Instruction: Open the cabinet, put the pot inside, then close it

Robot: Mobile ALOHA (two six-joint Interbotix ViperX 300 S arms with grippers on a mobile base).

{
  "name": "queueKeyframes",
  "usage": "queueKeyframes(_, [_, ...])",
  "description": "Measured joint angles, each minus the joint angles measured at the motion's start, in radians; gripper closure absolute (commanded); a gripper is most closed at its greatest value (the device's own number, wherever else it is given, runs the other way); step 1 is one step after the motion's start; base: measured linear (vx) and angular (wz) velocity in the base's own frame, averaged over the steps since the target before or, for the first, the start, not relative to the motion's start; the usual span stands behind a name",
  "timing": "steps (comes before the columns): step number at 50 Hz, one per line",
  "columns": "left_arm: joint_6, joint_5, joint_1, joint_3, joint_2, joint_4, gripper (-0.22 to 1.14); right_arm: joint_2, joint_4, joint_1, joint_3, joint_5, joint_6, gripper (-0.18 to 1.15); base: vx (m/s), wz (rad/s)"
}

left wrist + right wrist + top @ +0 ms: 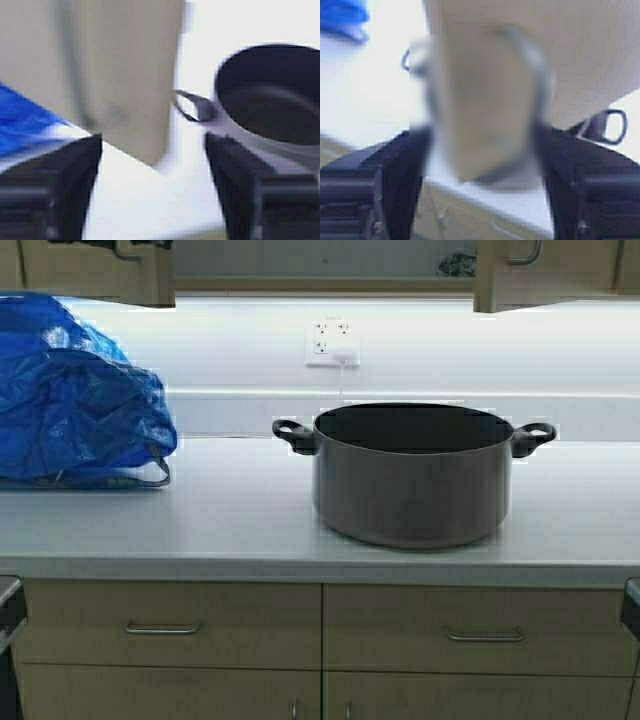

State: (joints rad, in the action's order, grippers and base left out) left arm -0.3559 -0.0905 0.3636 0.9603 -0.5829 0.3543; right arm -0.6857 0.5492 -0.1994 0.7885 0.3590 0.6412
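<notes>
- High view: the pot (410,480) is seen on the counter (230,520) beneath the cabinet (545,270); a swinging door could be fouled.
- Left wrist view: the left gripper (152,185) is spread wide, empty, near the door edge.
- Right wrist view: the right gripper (482,185) is spread around the blurred handle (532,75), unclamped; a slip is risked.

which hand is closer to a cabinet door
Right. The right hand has a cabinet door between its open fingers; the left hand, also open, only faces its door from farther back.

pot (410,485): upright on countertop (230,520) | blue bag (75,390): well left of pot | wall socket (332,343): behind pot | drawers (170,625): below pot
</notes>
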Motion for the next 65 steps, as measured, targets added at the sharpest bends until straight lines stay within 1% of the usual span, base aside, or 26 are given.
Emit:
queueKeyframes(1, [0.0,0.023,0.002,0.002,-0.014,-0.002,0.39,-0.017,-0.006,0.003,0.002,0.015,0.0,0.24,-0.1,0.05])
queueKeyframes(5, [0.008,0.106,-0.003,0.009,-0.071,-0.003,0.8,-0.078,-0.02,0.003,0.006,0.081,-0.023,0.55,-0.1,0.04])
queueKeyframes(7, [0.015,0.141,0.002,0.012,-0.098,-0.003,0.96,-0.103,-0.021,-0.002,0.008,0.115,-0.037,0.72,-0.1,0.04])
queueKeyframes(8, [0.014,0.152,0.008,0.012,-0.112,-0.002,1.02,-0.114,-0.021,-0.003,0.008,0.126,-0.043,0.81,-0.1,0.05])
queueKeyframes(9, [0.009,0.158,0.015,0.014,-0.126,-0.003,1.04,-0.121,-0.021,-0.008,0.008,0.135,-0.048,0.89,-0.1,0.05])
queueKeyframes(10, [0.008,0.163,0.023,0.014,-0.138,-0.002,1.04,-0.126,-0.021,-0.012,0.009,0.141,-0.051,0.96,-0.1,0.04])
queueKeyframes(11, [0.008,0.161,0.034,0.014,-0.149,-0.003,1.01,-0.129,-0.021,-0.02,0.009,0.143,-0.054,1.01,-0.1,0.04])
queueKeyframes(12, [0.008,0.16,0.044,0.014,-0.158,-0.003,0.98,-0.129,-0.021,-0.031,0.011,0.143,-0.054,1.03,-0.1,0.03])
queueKeyframes(14, [0.008,0.149,0.069,0.011,-0.163,-0.003,0.9,-0.129,-0.021,-0.06,0.011,0.129,-0.054,1.01,-0.1,0.03])
queueKeyframes(15, [0.008,0.143,0.081,0.008,-0.16,-0.003,0.86,-0.126,-0.021,-0.077,0.012,0.117,-0.054,0.98,-0.1,0.02])
queueKeyframes(16, [0.008,0.135,0.094,0.005,-0.152,-0.003,0.84,-0.123,-0.023,-0.095,0.012,0.1,-0.054,0.95,-0.1,0.03])
queueKeyframes(19, [0.008,0.106,0.132,-0.014,-0.123,-0.003,0.86,-0.103,-0.023,-0.16,0.014,0.04,-0.055,0.88,-0.11,0.03])
queueKeyframes(23, [0.009,0.06,0.178,-0.057,-0.044,-0.003,0.89,-0.044,-0.023,-0.25,0.009,-0.074,-0.055,0.9,-0.11,0.04])
queueKeyframes(28, [0.014,-0.028,0.229,-0.133,0.098,-0.003,0.9,0.066,-0.023,-0.298,-0.023,-0.186,-0.061,0.92,-0.1,0.03])
queueKeyframes(32, [0.02,-0.103,0.244,-0.212,0.218,-0.003,0.89,0.152,-0.023,-0.298,-0.061,-0.241,-0.061,0.91,-0.1,0.04])
queueKeyframes(40, [0.037,-0.213,0.236,-0.397,0.462,-0.003,0.89,0.31,-0.023,-0.304,-0.129,-0.331,-0.063,0.91,-0.06,0.01])
queueKeyframes(46, [0.057,-0.235,0.219,-0.571,0.637,-0.002,0.89,0.419,-0.025,-0.262,-0.178,-0.39,-0.064,0.91,-0.02,-0.03])
queueKeyframes(50, [0.08,-0.238,0.195,-0.687,0.744,-0.002,0.89,0.472,-0.025,-0.222,-0.199,-0.403,-0.069,0.91,-0.01,-0.03])
queueKeyframes(54, [0.101,-0.238,0.161,-0.776,0.83,0.002,0.89,0.508,-0.025,-0.189,-0.215,-0.407,-0.071,0.91,0.0,-0.04])
queueKeyframes(56, [0.109,-0.233,0.137,-0.801,0.861,0.003,0.89,0.517,-0.026,-0.17,-0.216,-0.407,-0.071,0.91,0.01,-0.03])
queueKeyframes(60, [0.11,-0.224,0.098,-0.807,0.871,0.005,0.89,0.518,-0.026,-0.124,-0.216,-0.407,-0.071,0.91,0.01,-0.03])
queueKeyframes(65, [0.112,-0.225,0.063,-0.761,0.85,0.005,0.89,0.497,-0.028,-0.081,-0.184,-0.407,-0.071,0.91,0.02,-0.01])
